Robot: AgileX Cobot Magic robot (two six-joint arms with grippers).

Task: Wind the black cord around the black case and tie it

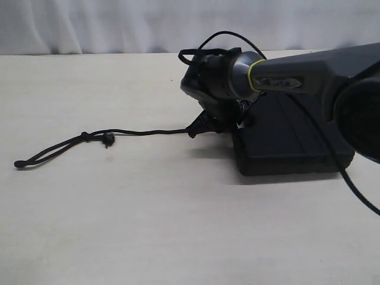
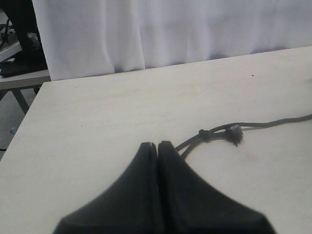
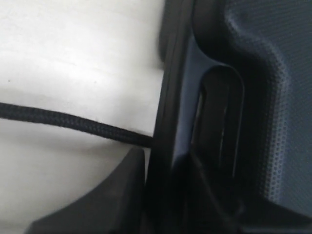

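The black case (image 1: 291, 142) lies flat on the table at the right. My right gripper (image 1: 200, 126) is down at the case's left end. In the right wrist view, my right gripper (image 3: 163, 157) has one finger (image 3: 122, 195) pressed against the rim of the case (image 3: 273, 97) by the handle slot; the other finger is lost in the dark. The black cord (image 1: 142, 132) runs left from there to a knotted loop (image 1: 86, 136). The cord (image 3: 73, 122) vanishes at the case rim. My left gripper (image 2: 157, 144) is shut and empty, above the table near the cord's knot (image 2: 204, 134).
A white curtain (image 1: 119, 24) hangs behind the table's far edge. In the left wrist view the table's side edge (image 2: 24, 122) drops off to a floor with a stand (image 2: 19, 53). The right arm (image 1: 320, 77) spans over the case.
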